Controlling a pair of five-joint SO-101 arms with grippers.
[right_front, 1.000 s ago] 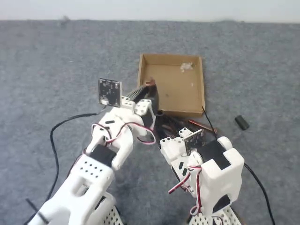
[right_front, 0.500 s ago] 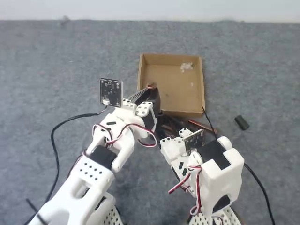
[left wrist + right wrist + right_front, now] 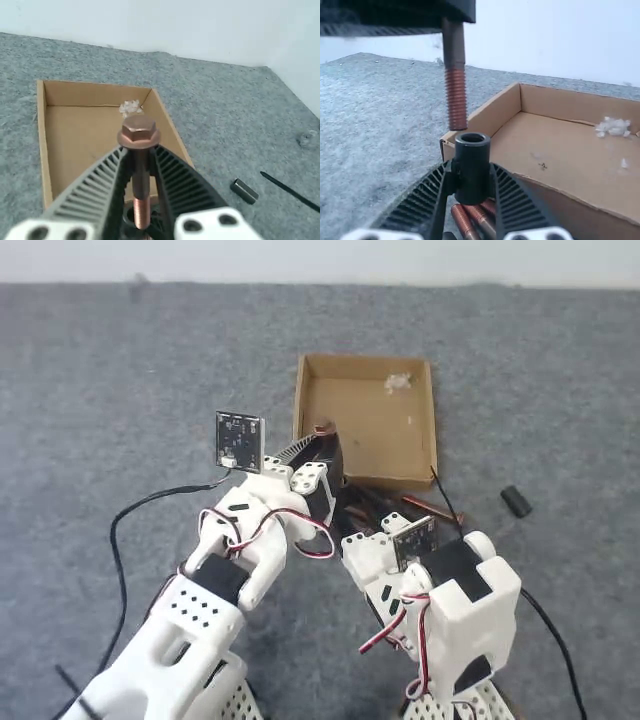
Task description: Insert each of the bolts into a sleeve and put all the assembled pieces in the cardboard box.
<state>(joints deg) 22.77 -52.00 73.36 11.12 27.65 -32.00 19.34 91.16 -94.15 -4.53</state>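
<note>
My left gripper (image 3: 138,156) is shut on a copper bolt (image 3: 138,132), held upright with its hex head up and threads pointing down. In the high view the bolt (image 3: 322,427) sits over the near left corner of the cardboard box (image 3: 365,455). My right gripper (image 3: 470,172) is shut on a black sleeve (image 3: 471,160), held upright with its bore facing up. The bolt's threaded tip (image 3: 455,102) hangs just above the sleeve's mouth and slightly to one side, without touching it. The box (image 3: 560,135) lies right behind them.
Several loose copper bolts (image 3: 420,505) lie on the grey carpet by the box's near wall, below the held sleeve (image 3: 470,222). A second black sleeve (image 3: 515,501) lies to the right of the box. A white scrap (image 3: 400,382) rests inside the box.
The left gripper has come down and slightly nearer with the bolt, closing the gap to the held sleeve. The right arm has kept still.
</note>
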